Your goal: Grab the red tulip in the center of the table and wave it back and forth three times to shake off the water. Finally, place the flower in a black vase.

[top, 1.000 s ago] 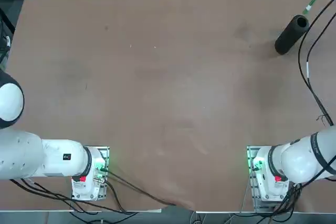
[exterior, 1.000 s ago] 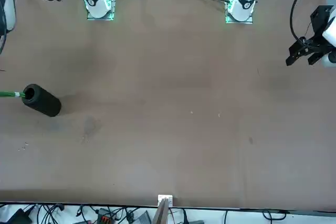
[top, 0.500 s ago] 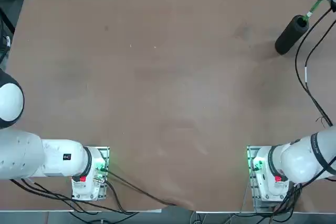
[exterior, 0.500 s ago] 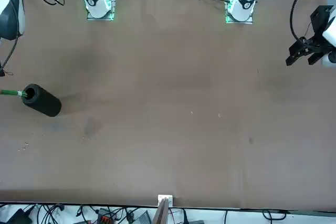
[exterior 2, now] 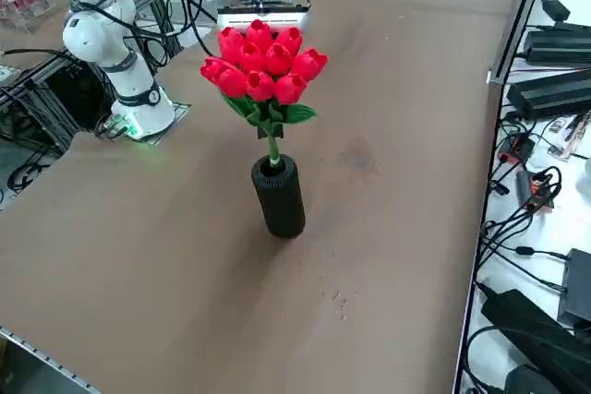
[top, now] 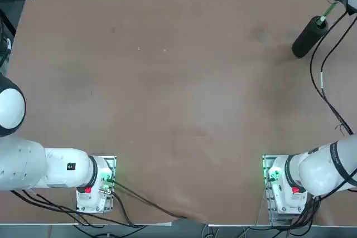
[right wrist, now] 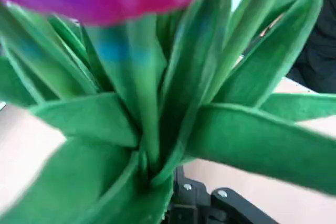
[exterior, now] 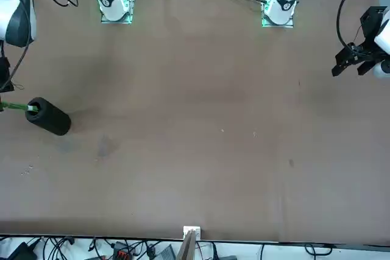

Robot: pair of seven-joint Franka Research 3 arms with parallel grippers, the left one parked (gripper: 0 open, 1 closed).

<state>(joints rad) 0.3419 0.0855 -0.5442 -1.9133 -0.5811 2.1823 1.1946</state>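
The fingers of the right gripper (exterior 2: pixel 271 131) are closing narrowly around the stem of the red tulip (exterior 2: pixel 263 69), just below the leaves, in the upper middle of the right side frame. This high grip is leaving the lower stem free for insertion. The stem end is entering the mouth of the black vase (exterior 2: pixel 279 197), which is standing upright on the table (exterior 2: pixel 397 228), below the blooms. The next move is probably opening the gripper and releasing the tulip in the vase.
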